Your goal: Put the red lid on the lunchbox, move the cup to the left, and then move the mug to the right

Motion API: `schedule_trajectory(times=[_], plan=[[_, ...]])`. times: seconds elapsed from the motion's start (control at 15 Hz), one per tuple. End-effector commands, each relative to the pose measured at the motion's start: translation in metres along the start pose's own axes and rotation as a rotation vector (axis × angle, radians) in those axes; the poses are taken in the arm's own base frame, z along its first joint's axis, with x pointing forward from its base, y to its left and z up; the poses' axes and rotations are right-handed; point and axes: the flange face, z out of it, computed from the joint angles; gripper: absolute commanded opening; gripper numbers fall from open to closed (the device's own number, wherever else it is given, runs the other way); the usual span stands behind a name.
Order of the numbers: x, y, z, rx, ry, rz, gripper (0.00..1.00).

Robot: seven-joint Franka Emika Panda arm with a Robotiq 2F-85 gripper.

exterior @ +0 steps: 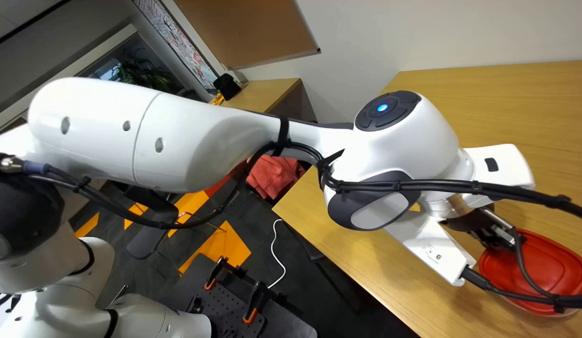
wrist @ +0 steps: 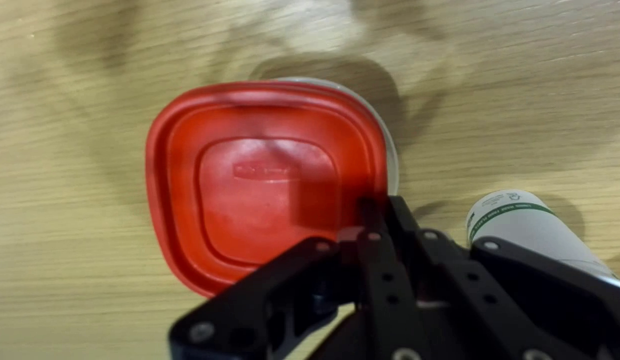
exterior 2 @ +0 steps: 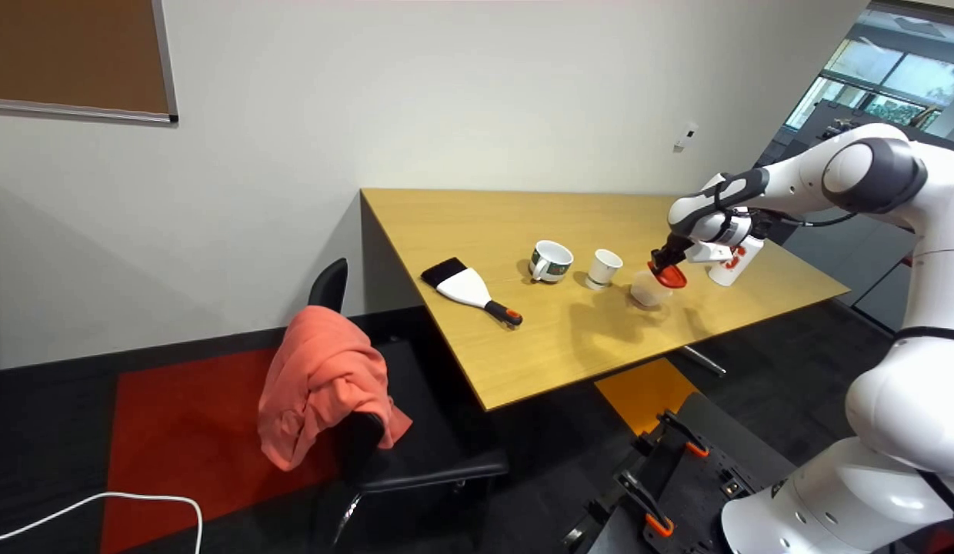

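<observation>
Gripper (wrist: 385,204) holds red lid (wrist: 265,200) by edge | wrist view: lunchbox (wrist: 392,165) mostly hidden beneath | cup (wrist: 522,227) partly covered

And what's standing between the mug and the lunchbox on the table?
The cup: in an exterior view it stands between the mug and the lunchbox, with table showing in the gap on either side.
</observation>
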Motion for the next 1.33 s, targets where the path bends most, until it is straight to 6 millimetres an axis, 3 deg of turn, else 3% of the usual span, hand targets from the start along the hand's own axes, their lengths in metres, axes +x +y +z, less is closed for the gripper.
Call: schedule_trajectory(times=[0.0,0.4,0.93,1.27], plan=[[0.015,0.000,0.015,0.006,0.014,-0.045,0.02],[0.018,-0.012,0.036,0.014,0.007,-0.125,0.02],[0.001,0.005,0.020,-0.018,-0.006,-0.188,0.02],[-0.002,0.016,0.023,-0.003,0.005,-0.234,0.02]])
